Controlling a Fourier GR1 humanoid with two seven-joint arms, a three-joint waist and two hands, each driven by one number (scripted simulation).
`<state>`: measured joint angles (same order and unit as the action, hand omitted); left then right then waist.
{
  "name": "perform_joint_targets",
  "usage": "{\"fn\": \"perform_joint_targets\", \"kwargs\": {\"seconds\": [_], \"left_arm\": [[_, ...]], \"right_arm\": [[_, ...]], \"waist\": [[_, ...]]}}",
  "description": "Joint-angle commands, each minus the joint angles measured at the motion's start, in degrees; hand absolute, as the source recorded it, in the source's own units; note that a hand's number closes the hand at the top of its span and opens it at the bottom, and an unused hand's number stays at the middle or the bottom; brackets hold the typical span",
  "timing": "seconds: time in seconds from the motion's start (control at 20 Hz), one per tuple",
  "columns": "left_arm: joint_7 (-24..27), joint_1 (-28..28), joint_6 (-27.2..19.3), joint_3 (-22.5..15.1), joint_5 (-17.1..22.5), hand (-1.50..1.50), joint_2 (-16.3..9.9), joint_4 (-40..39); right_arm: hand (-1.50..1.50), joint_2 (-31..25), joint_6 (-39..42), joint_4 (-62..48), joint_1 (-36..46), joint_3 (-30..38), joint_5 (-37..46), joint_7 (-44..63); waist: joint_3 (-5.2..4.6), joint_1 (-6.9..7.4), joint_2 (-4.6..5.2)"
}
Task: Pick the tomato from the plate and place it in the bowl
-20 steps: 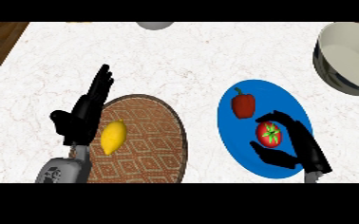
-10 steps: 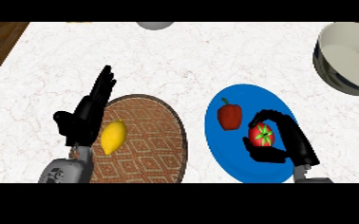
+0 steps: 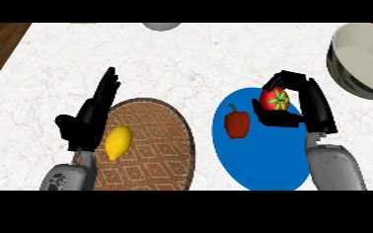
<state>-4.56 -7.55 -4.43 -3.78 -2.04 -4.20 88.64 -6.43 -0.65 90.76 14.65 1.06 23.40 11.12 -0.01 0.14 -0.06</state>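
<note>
You have one view only, from the head, looking steeply down on the white counter (image 3: 182,59), so there is no second view to share anything with. It sits fairly close: the blue plate (image 3: 266,165) lies right of centre, with the woven mat (image 3: 157,148) to its left, cut by the lower edge. The bowl (image 3: 350,61) up and right of the plate is cut by the right edge, and both forearms enter from below, either side of the plate.
</note>
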Motion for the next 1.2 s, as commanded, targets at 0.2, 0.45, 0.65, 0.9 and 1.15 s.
{"fn": "perform_joint_targets", "kwargs": {"seconds": [0.2, 0.45, 0.65, 0.9, 1.15], "left_arm": [[-2.83, -0.14, 0.49, 0.32, 0.68, 0.00, -0.32, 2.53], [1.56, -1.59, 0.47, 1.40, -0.05, 0.00, 0.14, -3.71], [0.86, -2.14, -0.29, 1.11, -0.39, 0.00, 1.01, -3.29], [-2.69, -1.37, -0.20, 0.17, -1.29, 0.00, 0.48, 1.11], [-3.02, -1.96, -0.45, -0.07, -1.21, 0.00, 1.29, 2.40]], "right_arm": [[1.50, -1.25, -5.42, 16.79, 4.67, -2.41, 10.09, 7.87], [1.50, -6.69, 1.18, 20.76, 12.13, 1.55, 12.26, 19.70], [1.50, -8.34, 6.37, 20.61, 22.55, 1.67, 15.05, 32.24], [1.50, -10.44, 3.67, 7.03, 31.47, 6.32, 15.30, 29.21], [1.50, -17.94, 6.90, 1.72, 33.48, 13.01, 12.26, 26.48]], "waist": [[-0.04, -0.46, -0.35], [-0.04, -0.41, 0.00], [-0.06, -0.14, -0.02], [-0.01, 0.50, 0.09], [0.01, 0.25, 0.08]]}}
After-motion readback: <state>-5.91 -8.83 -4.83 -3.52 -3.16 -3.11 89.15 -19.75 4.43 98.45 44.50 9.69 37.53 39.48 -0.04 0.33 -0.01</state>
